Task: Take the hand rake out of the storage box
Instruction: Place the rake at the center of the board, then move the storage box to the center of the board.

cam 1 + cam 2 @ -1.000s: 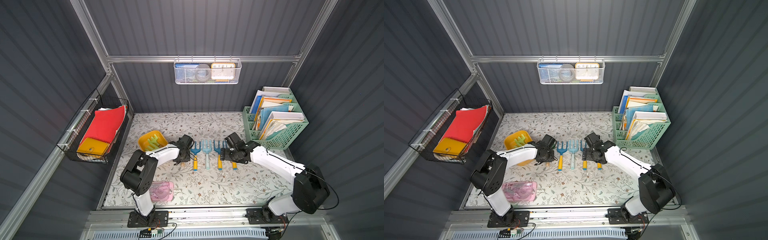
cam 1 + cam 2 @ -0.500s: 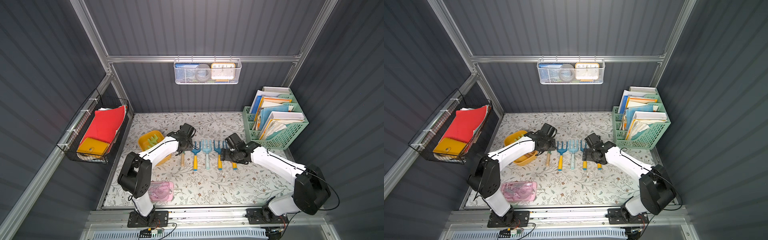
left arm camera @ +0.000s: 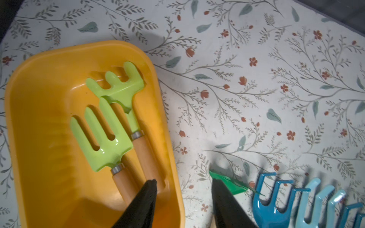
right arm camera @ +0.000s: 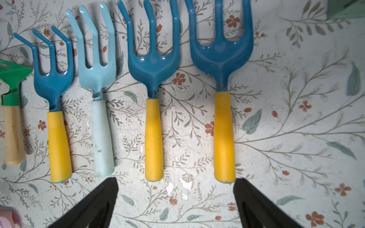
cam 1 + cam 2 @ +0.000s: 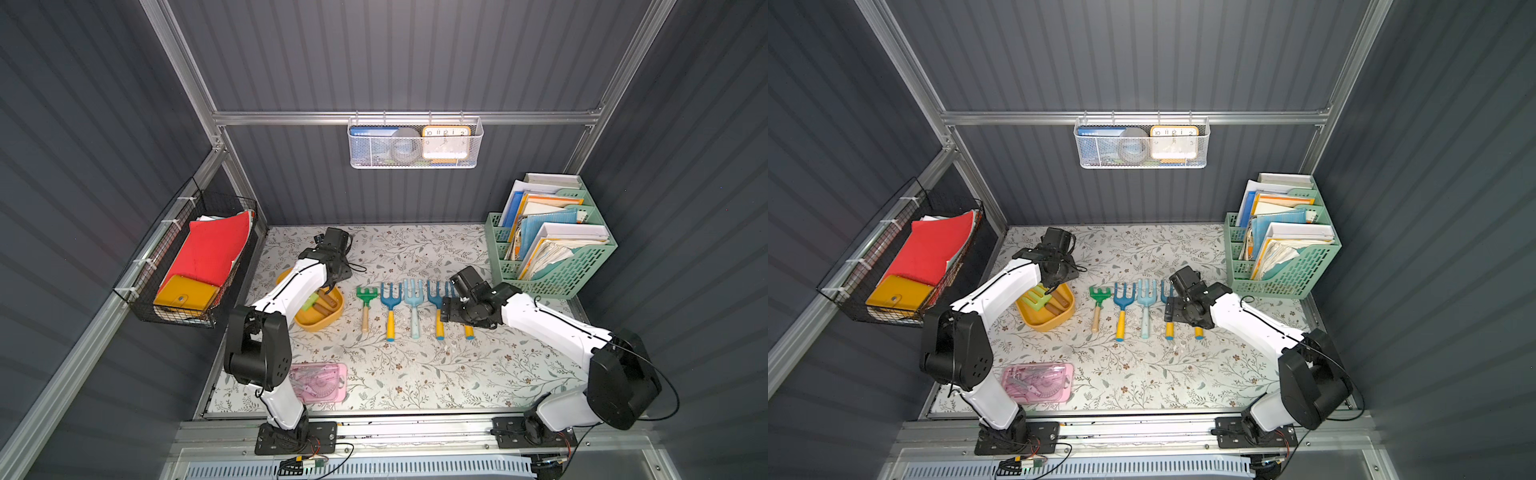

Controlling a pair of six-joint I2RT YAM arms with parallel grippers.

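Note:
The mustard-yellow storage box [image 5: 328, 322] [image 5: 1038, 322] [image 3: 39, 118] stands at the left of the floral table. In it lie a light green hand rake [image 3: 120, 84] and a light green fork [image 3: 98, 136], both with wooden handles. A dark green hand rake [image 5: 365, 296] [image 5: 1099, 296] lies on the table just right of the box. My left gripper [image 3: 183, 183] is open and empty, with one fingertip [image 3: 151, 184] over the box and the other beside the dark green rake's head [image 3: 233, 183]. My right gripper [image 4: 175, 183] is open over the handle ends of the blue forks [image 4: 154, 65].
Several blue forks [image 5: 390, 299] lie in a row right of the dark green rake. A green file holder [image 5: 552, 266] stands back right. A black wire basket [image 5: 187, 266] hangs on the left wall, a white mesh basket [image 5: 415, 143] on the back wall. A pink case [image 5: 320, 382] lies front left.
My left gripper has let go of the dark green rake on the table, opened, risen and swung back towards the box. The right arm has not moved.

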